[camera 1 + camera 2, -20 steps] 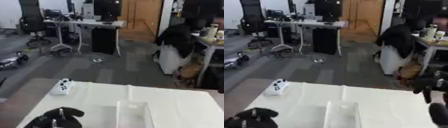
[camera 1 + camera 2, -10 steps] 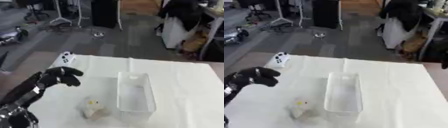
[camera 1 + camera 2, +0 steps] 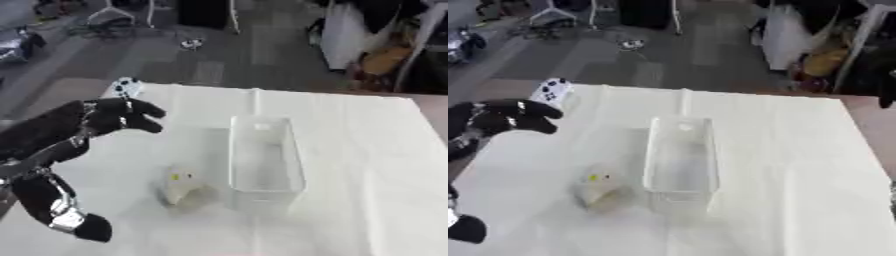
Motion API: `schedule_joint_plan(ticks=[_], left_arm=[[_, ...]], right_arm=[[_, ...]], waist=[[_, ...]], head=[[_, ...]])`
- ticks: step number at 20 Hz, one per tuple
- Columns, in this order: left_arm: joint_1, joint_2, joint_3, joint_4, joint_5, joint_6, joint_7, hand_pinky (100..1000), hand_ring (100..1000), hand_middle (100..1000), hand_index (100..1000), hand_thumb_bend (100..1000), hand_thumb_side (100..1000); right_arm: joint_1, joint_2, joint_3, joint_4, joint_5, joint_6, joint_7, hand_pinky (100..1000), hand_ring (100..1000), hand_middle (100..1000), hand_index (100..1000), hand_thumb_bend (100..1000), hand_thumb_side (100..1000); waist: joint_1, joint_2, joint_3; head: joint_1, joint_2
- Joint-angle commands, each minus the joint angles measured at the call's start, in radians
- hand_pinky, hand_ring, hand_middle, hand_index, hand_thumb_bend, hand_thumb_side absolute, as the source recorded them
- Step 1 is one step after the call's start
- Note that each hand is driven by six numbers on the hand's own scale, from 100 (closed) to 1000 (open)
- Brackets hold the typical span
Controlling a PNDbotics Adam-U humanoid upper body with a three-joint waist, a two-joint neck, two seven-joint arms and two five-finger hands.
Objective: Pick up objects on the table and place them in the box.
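Hovering with curled fingers [image 3: 144, 111] holding nothing, left hand [image 3: 114, 116] above worktop [image 3: 367, 165]; pale object [image 3: 181, 186] below-right, clear box [image 3: 265, 159] beyond.

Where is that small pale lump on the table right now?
The pale lump lies on the white table, just left of the clear box, lower than the left hand.

A clear plastic box [image 3: 680, 155] stands in the middle of the white counter [image 3: 798, 165]. Just left of it lies a pale lump with a yellow spot [image 3: 601, 190]. The left robot hand [image 3: 509, 116] hovers over the counter's left edge, fingers curled, beside a white game controller [image 3: 553, 91].
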Motion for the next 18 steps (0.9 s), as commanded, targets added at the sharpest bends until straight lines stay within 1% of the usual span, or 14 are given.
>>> schedule_joint_plan(ticks=[1,5,9,13,17,18], left_arm=[[-0.035,0.064,0.0,-0.013,-0.032,0.038,-0.032,685,762,862,878,759,1000],[-0.085,0.092,-0.02,0.017,-0.074,0.065,-0.065,703,762,854,884,796,1000],[-0.156,0.094,-0.053,0.113,-0.104,0.068,-0.094,705,757,848,882,798,1000],[-0.241,0.085,-0.091,0.224,-0.17,0.051,-0.136,738,762,843,888,850,1000],[-0.316,0.064,-0.125,0.332,-0.259,0.015,-0.165,765,763,835,891,916,1000],[-0.334,0.056,-0.133,0.362,-0.282,0.004,-0.172,770,763,833,892,944,1000]], right_arm=[[-0.008,-0.007,0.002,-0.013,-0.002,0.0,0.01,139,398,502,591,449,1000],[-0.012,-0.003,0.006,-0.013,-0.006,-0.003,0.02,139,399,502,591,448,1000],[-0.015,0.003,0.011,-0.013,-0.009,-0.005,0.033,139,399,502,591,451,1000],[-0.02,0.007,0.016,-0.013,-0.008,-0.003,0.052,140,405,504,592,453,1000],[-0.027,0.012,0.019,-0.013,-0.004,0.005,0.078,140,408,505,593,455,1000],[-0.029,0.015,0.019,-0.013,-0.003,0.007,0.083,140,408,505,593,455,1000]], waist=[[0.006,-0.013,-0.004],[0.009,-0.014,-0.013],[0.013,-0.014,-0.023],[0.016,-0.014,-0.032],[0.019,-0.013,-0.039],[0.02,-0.013,-0.041]], head=[[0.009,0.003],[0.018,0.004],[0.026,0.005],[0.033,0.008],[0.043,0.008],[0.047,0.008]])
